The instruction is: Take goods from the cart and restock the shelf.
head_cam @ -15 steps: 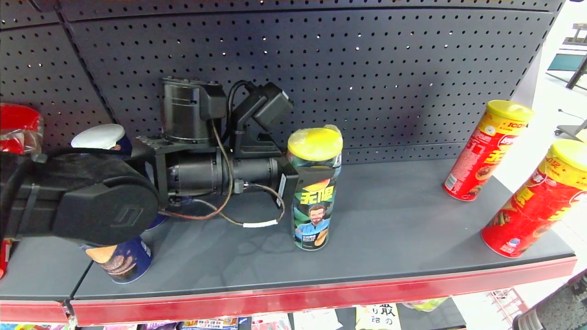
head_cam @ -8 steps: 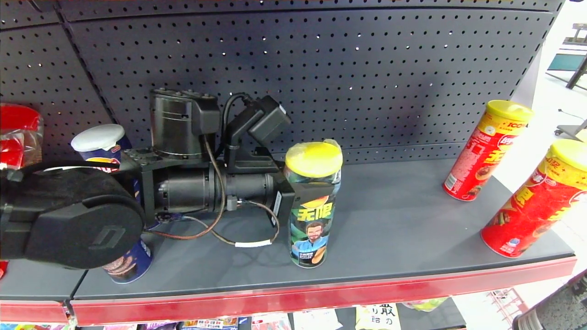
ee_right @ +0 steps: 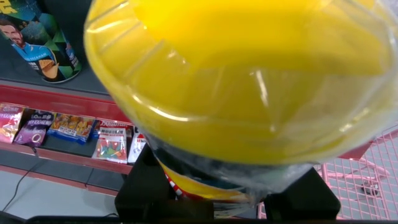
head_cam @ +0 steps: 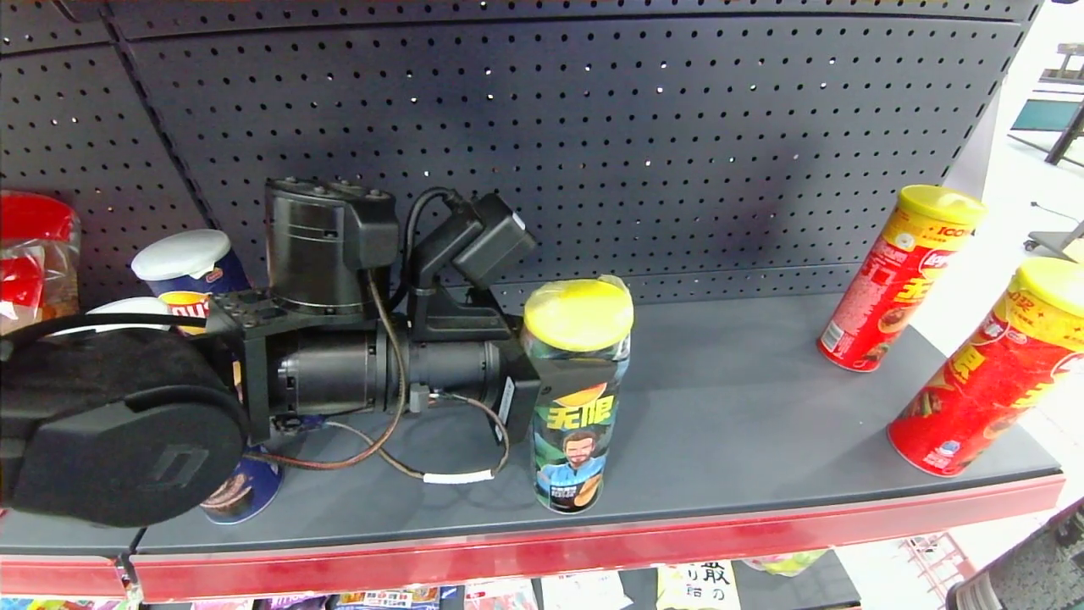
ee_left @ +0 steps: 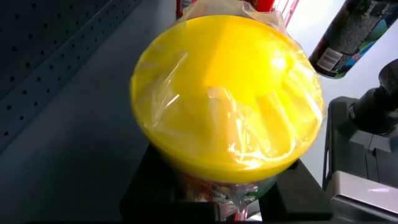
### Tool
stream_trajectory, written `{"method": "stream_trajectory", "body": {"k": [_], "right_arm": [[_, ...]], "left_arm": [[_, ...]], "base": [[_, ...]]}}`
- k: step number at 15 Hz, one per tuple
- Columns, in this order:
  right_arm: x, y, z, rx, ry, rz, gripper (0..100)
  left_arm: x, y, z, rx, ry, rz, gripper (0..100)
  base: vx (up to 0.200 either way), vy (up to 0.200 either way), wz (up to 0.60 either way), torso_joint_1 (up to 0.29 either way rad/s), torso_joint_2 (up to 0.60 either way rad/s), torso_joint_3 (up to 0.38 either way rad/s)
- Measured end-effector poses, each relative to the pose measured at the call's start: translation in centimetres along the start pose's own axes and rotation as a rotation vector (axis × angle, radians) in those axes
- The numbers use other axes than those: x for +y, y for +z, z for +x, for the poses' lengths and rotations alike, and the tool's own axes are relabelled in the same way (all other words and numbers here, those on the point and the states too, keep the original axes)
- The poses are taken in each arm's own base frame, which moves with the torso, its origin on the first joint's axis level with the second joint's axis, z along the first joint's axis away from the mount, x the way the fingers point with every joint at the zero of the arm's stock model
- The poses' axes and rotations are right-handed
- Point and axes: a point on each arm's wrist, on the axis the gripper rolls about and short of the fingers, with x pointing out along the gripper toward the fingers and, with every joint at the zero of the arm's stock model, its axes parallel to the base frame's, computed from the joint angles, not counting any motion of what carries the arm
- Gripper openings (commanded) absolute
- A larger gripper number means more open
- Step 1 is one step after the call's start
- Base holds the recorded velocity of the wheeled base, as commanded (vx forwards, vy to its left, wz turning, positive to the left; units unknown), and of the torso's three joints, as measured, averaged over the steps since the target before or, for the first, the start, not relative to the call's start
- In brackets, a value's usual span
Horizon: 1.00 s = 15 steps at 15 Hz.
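A green chip can (head_cam: 576, 407) with a film-wrapped yellow lid (ee_left: 227, 93) stands upright near the front edge of the dark grey shelf (head_cam: 745, 424). My left gripper (head_cam: 569, 377) comes in from the left and is shut on the can's upper body, its black fingers (head_cam: 542, 385) around it. In the right wrist view my right gripper (ee_right: 217, 193) is shut on another yellow-lidded can (ee_right: 236, 74), held out in front of the shelf's red edge (ee_right: 56, 99). From there the green can (ee_right: 43, 43) shows on the shelf.
Two red cans with yellow lids (head_cam: 902, 280) (head_cam: 991, 381) stand at the shelf's right end. Blue cans with white lids (head_cam: 182, 258) sit behind my left arm, beside a red-lidded jar (head_cam: 30, 246). Perforated back panel (head_cam: 593, 127) behind. Snack packets (ee_right: 68, 127) fill the lower shelf.
My left arm has drawn the green can toward the shelf's front edge and slightly left, and lower. The red cans have not moved.
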Motion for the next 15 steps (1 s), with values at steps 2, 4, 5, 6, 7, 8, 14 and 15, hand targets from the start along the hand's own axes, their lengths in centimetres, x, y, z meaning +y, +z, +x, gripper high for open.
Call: {"method": "stream_trajectory", "body": {"k": [2, 4, 5, 6, 7, 8, 14, 15], "right_arm": [[0.0, 0.0, 0.0, 0.0, 0.0, 0.0, 0], [0.0, 0.0, 0.0, 0.0, 0.0, 0.0, 0], [0.0, 0.0, 0.0, 0.0, 0.0, 0.0, 0], [0.0, 0.0, 0.0, 0.0, 0.0, 0.0, 0], [0.0, 0.0, 0.0, 0.0, 0.0, 0.0, 0], [0.0, 0.0, 0.0, 0.0, 0.0, 0.0, 0], [0.0, 0.02, -0.01, 0.0, 0.0, 0.0, 0], [0.0, 0.02, -0.01, 0.0, 0.0, 0.0, 0]], "left_arm": [[-0.12, 0.02, 0.07, 0.0, -0.004, 0.001, 0], [-0.17, 0.04, 0.12, 0.0, -0.006, 0.001, 0], [-0.21, 0.05, 0.16, 0.0, -0.007, 0.001, 0], [-0.31, 0.06, 0.21, 0.001, -0.01, -0.005, 0], [-0.41, 0.08, 0.26, 0.0, -0.013, -0.014, 0], [-0.49, 0.1, 0.31, 0.0, -0.016, -0.024, 0], [-0.64, 0.02, 0.41, 0.002, -0.021, -0.023, 0], [-0.66, -0.01, 0.42, 0.003, -0.022, -0.019, 0]], "base": [[0.0, 0.0, 0.0, 0.0, 0.0, 0.0], [0.0, 0.0, 0.0, 0.0, 0.0, 0.0], [0.0, 0.0, 0.0, 0.0, 0.0, 0.0], [0.0, 0.0, 0.0, 0.0, 0.0, 0.0], [0.0, 0.0, 0.0, 0.0, 0.0, 0.0], [0.0, 0.0, 0.0, 0.0, 0.0, 0.0], [0.0, 0.0, 0.0, 0.0, 0.0, 0.0], [0.0, 0.0, 0.0, 0.0, 0.0, 0.0]]}}
